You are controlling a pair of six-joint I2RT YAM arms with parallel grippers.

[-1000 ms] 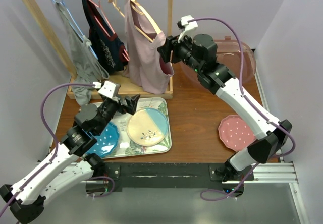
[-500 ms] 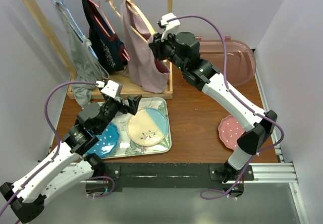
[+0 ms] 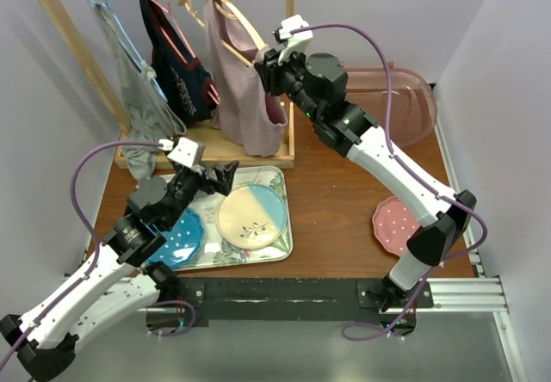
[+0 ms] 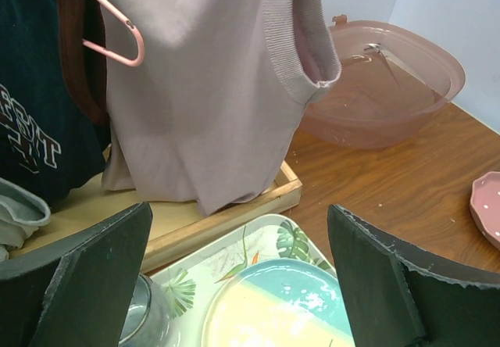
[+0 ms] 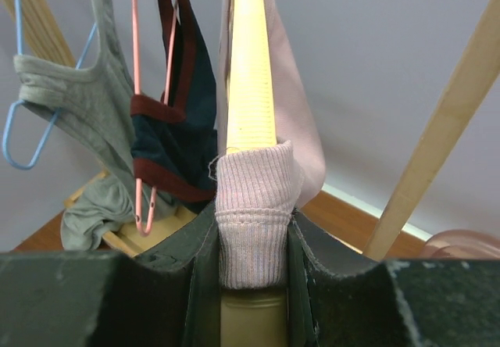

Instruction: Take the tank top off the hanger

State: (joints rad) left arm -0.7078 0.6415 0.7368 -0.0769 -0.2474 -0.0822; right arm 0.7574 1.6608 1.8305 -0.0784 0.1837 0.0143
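My right claw pinches the tank top strap against the hanger; a navy top hangs just beside. My left claw sits spread over the tray.

1. On my left wrist camera, the picture's top edge cuts off the tank top above its armhole.
2. There, the pink plate is only a sliver at the right edge.
3. From overhead, the right gripper grips the strap at the end of the hanger.
4. On my right wrist camera, the lower end of the hanger sticks out below the strap.
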